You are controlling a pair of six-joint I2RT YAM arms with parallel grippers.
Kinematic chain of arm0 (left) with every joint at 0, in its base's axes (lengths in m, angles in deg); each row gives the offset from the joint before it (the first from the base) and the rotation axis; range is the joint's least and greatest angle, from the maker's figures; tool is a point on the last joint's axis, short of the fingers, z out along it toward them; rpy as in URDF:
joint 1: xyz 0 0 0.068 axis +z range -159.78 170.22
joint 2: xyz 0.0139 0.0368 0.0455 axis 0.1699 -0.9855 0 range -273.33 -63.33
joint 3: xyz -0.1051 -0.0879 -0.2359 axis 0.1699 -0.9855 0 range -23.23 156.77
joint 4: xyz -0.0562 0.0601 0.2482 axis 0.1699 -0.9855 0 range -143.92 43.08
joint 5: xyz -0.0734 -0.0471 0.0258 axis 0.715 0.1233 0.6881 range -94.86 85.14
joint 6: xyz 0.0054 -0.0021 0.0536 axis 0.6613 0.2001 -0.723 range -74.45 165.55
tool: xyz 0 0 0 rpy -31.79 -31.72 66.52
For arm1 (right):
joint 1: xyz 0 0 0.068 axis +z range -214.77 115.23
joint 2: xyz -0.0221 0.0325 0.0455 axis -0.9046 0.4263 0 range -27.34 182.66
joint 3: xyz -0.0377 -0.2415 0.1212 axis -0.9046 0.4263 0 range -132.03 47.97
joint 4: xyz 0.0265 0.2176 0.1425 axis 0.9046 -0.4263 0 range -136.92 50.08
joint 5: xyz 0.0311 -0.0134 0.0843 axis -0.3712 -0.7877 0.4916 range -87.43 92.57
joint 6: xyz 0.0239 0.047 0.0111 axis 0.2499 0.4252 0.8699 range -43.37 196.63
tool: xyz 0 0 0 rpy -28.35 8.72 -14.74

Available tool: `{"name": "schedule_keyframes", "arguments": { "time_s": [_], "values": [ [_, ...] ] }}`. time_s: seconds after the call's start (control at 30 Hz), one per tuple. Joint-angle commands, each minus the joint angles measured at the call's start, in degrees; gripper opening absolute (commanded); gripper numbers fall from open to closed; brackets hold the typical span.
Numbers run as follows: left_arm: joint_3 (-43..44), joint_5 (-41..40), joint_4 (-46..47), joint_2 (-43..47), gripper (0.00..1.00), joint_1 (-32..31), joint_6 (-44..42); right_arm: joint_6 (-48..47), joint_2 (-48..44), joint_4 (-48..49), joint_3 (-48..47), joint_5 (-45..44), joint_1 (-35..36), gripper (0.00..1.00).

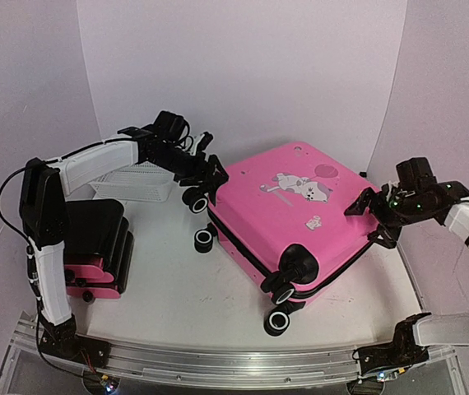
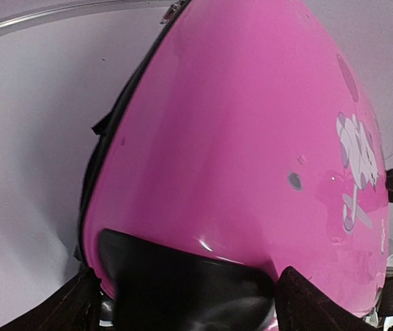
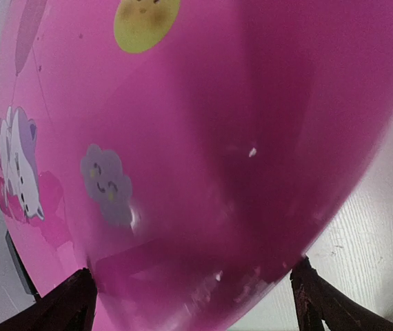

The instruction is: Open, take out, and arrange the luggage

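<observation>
pink and glossy, the large hard-shell suitcase (image 1: 292, 210) with black zipper trim is lying flat on the white table (image 1: 177, 288), a little right of centre. its stickered shell is facing up and its 2 halves are sitting closed together. its 4 black wheels (image 1: 205, 239) with white rims are sticking out along the left and near sides. a white cartoon animal sticker (image 1: 302, 189) is showing near the middle of the shell.

the left end effector (image 1: 208, 174) is reaching in at the suitcase's far left corner, just above one wheel. its jaws are standing wide apart. in the left wrist view its 2 dark fingers (image 2: 58, 310) are framing a black wheel housing (image 2: 189, 289) and the pink shell beyond it. whether they are touching the shell is not clear.

the right end effector (image 1: 372, 218) is sitting at the suitcase's right edge, also spread wide. in the right wrist view its fingers (image 3: 65, 303) are flanking the rounded pink edge, and it is gripping nothing that can be seen.

a white mesh plastic basket (image 1: 136, 188) is standing behind the left arm, near the back wall. a smaller black and pink wheeled case (image 1: 95, 243) is resting at the table's left side, well apart from the suitcase.
</observation>
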Motion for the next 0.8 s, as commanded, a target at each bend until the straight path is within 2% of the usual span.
{"name": "schedule_keyframes", "arguments": {
  "time_s": [0.0,0.1,0.2,0.3,0.4,0.5,0.6,0.7,0.77],
  "values": [
    [-6.04,1.38,0.13,6.21,0.85,-4.85,-0.88,-0.41,5.51,8.23,-2.38,1.06,-0.12,0.98],
    [-10.92,-2.00,0.12,10.02,0.81,-9.94,-1.46,-4.46,12.13,9.42,-6.34,1.07,-0.97,0.98],
    [-15.85,-2.95,1.54,12.82,0.76,-14.43,2.26,-8.75,20.03,9.74,-12.43,1.25,-1.09,0.98],
    [-17.46,-4.65,2.43,13.84,0.74,-20.65,5.04,-12.67,29.01,9.92,-20.50,5.77,-1.11,0.98],
    [-15.76,-4.46,5.03,11.38,0.74,-27.79,7.61,-15.46,38.96,9.98,-29.56,11.64,0.36,0.98],
    [-9.07,-3.49,6.05,5.92,0.73,-33.58,7.25,-18.88,47.05,4.86,-40.52,12.72,3.32,0.98],
    [-3.47,-3.21,4.26,3.76,0.75,-35.82,5.54,-20.67,46.43,1.39,-42.89,6.83,3.33,0.98],
    [-3.70,-3.92,3.92,6.78,0.84,-36.00,3.27,-24.83,41.98,-3.73,-43.95,-1.95,2.89,0.98],
    [-5.36,-7.48,2.95,10.47,0.92,-36.00,0.98,-26.95,39.67,-8.63,-45.03,-9.14,2.86,0.98]
  ]
}}
